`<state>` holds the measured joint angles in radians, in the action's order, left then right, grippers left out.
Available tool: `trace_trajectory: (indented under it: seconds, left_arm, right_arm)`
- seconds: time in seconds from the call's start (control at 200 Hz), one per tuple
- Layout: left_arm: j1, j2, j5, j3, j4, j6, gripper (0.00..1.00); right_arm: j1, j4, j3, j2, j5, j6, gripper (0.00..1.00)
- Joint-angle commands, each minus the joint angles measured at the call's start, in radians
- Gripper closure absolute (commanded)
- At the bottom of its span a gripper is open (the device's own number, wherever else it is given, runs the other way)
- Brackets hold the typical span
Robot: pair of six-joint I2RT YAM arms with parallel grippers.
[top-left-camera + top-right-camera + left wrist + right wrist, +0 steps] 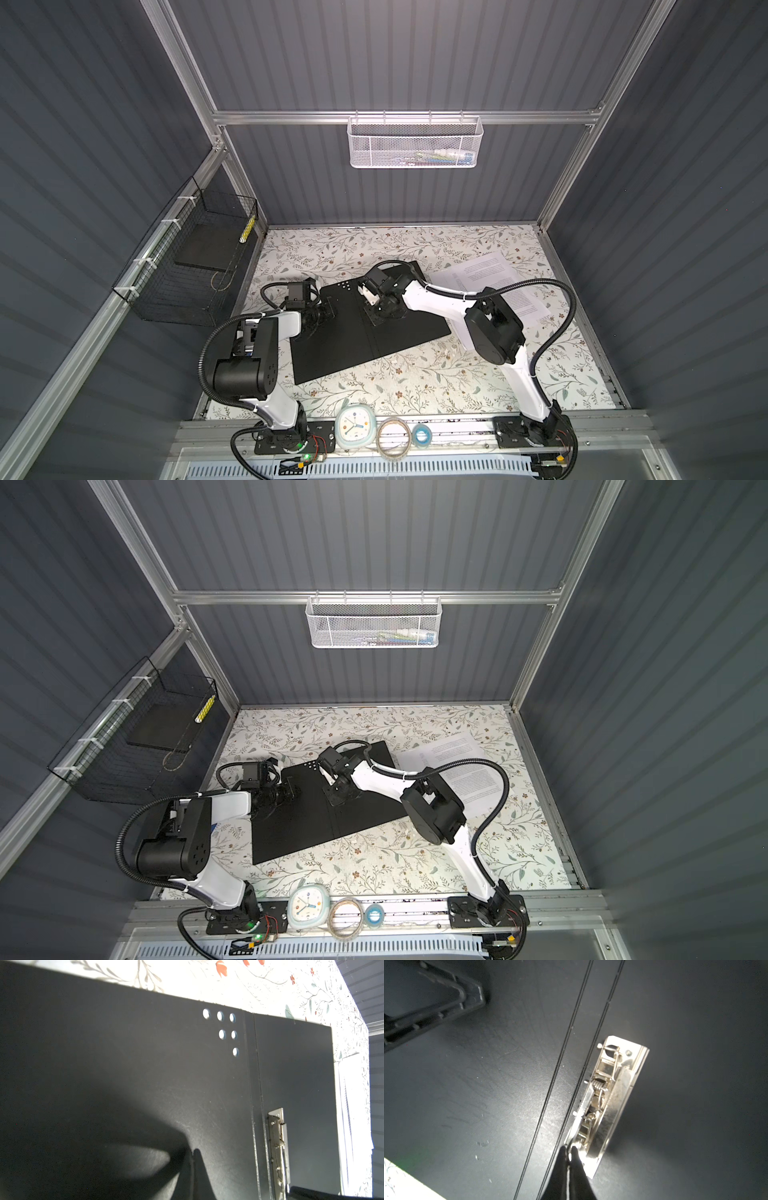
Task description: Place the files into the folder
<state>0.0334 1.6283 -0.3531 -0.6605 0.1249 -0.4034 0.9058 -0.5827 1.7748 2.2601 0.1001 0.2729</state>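
**Folder open on worktop; both grippers closed on it; files outside**

The folder (353,345) (299,833) lies open and flat near the middle of the floral worktop (415,386), black inner face up. Its left cover reaches toward the left edge. A cluster of six punched holes (223,1028) sits by the spine crease at the rear of the left cover.

The metal clamp (612,1095) (278,1138) is fixed to the right cover just beside the spine.

The left gripper (194,1153) (318,316) has its jaws pressed together with nothing between them. Its tips rest on the left cover near that cover's left edge.

The right gripper (569,1152) (376,316) has its jaws pinched together at the end of the metal clamp's lever. A small piece of metal shows between the tips.

The files (494,270) (457,754) lie on the worktop toward the right rear corner, just beside the folder's right cover and partly under the right arm. No sheet rests on the black inner face.

A clock (355,426) and two tape rolls (394,436) sit on the front rail.
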Motion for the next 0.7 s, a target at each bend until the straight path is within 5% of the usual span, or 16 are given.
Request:
trace_trajectory:
  seconds: [0.0, 0.525, 0.695]
  left_arm:
    - [0.000, 0.052, 0.031, 0.021, -0.130, 0.018, 1.00]
    - [0.000, 0.052, 0.031, 0.021, -0.129, 0.018, 1.00]
    - [0.000, 0.053, 0.031, 0.022, -0.129, 0.018, 1.00]
  right_arm:
    - [0.003, -0.068, -0.005, 0.042, -0.037, -0.016, 0.95]
    - [0.019, -0.175, 0.059, 0.108, -0.086, -0.067, 0.95]
    - [0.039, -0.264, 0.101, 0.153, -0.188, -0.095, 0.97]
